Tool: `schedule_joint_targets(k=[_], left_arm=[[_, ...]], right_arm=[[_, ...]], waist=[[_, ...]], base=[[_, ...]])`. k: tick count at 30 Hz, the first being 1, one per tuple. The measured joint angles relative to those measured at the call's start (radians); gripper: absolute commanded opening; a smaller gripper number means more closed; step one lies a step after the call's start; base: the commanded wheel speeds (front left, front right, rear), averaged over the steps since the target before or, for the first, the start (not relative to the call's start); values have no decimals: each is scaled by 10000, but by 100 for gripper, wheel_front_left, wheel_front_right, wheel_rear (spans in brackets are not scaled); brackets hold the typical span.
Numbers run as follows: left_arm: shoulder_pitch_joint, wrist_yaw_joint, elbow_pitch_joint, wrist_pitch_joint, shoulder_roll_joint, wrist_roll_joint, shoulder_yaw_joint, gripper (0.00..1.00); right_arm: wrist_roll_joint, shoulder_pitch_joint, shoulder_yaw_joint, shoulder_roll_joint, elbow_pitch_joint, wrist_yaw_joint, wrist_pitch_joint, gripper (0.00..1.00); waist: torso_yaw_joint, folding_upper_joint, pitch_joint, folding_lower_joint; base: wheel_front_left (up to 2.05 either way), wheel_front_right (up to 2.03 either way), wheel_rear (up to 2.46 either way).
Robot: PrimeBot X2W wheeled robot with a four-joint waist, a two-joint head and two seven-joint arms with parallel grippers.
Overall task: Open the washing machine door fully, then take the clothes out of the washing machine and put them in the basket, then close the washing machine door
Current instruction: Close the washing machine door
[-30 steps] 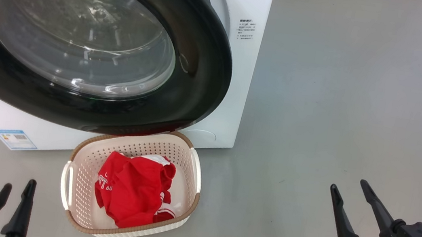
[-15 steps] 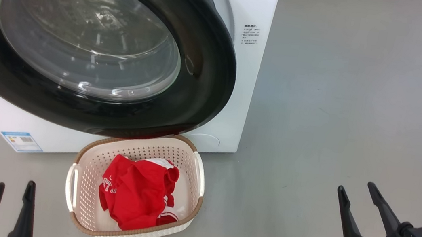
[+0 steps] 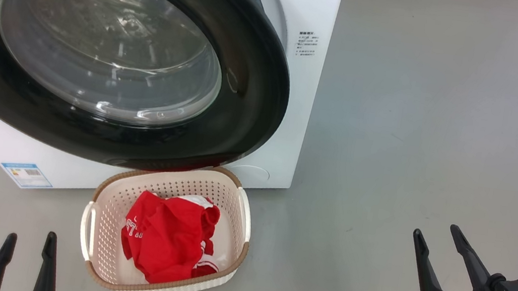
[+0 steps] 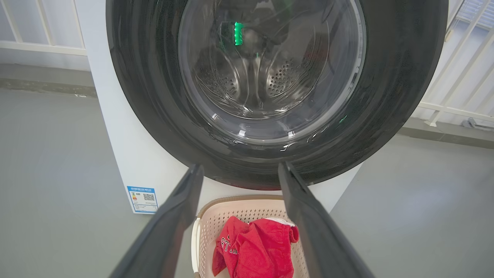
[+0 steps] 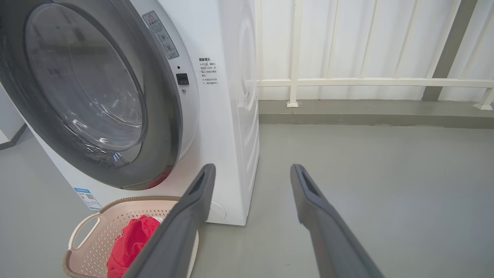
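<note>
The left gripper (image 3: 31,234) has shifted slightly rightward in front of the washing machine (image 3: 295,95); everything else holds its place. Open grey floor (image 3: 432,118) stretches wide to the machine's right. The washing machine door (image 3: 250,94) stands partly open, out from the machine's front, its black lower rim overhanging the far rim of the basket (image 3: 104,225), which stands just before the machine. The clothes (image 3: 166,241) lie bunched inside the basket. The left gripper and the right gripper (image 3: 435,229) both hover well short of the machine, jaws spread wide, holding nothing.
</note>
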Motion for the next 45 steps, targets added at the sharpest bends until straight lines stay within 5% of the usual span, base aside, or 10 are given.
schedule_joint_targets(k=[19, 20, 21, 23, 25, 45], left_arm=[[-11, 0, -36, 0, 8, -2, -100, 100], [-11, 0, -50, 0, 8, -2, -113, 100], [-11, 0, -75, 0, 6, 0, -130, 100], [-11, 0, -128, 0, 6, 0, -150, 100], [-12, 0, -144, 0, 6, 0, -174, 100], [-872, 0, -571, -38, -359, -6, -882, 100]], right_arm=[[17, 0, 4, 67, -4, 0, 0, 100], [19, 0, 8, 65, -6, 0, 0, 88], [21, -1, 13, 65, -6, 0, 0, 53], [71, -2, 23, 63, -21, 0, 0, 18], [253, -7, 65, 50, -27, 0, 0, 0], [635, -2280, 1421, -121, 100, 0, 0, 0]], waist=[[99, 0, 55, 0], [119, 0, 55, 0], [141, 0, 53, 0], [189, 0, 58, 0], [247, 0, 74, 0], [1567, 0, 1008, 0]], base=[[0, 0, 0], [0, 0, 0], [0, 0, 0], [0, 0, 0], [0, 0, 0], [0, 0, 0]])
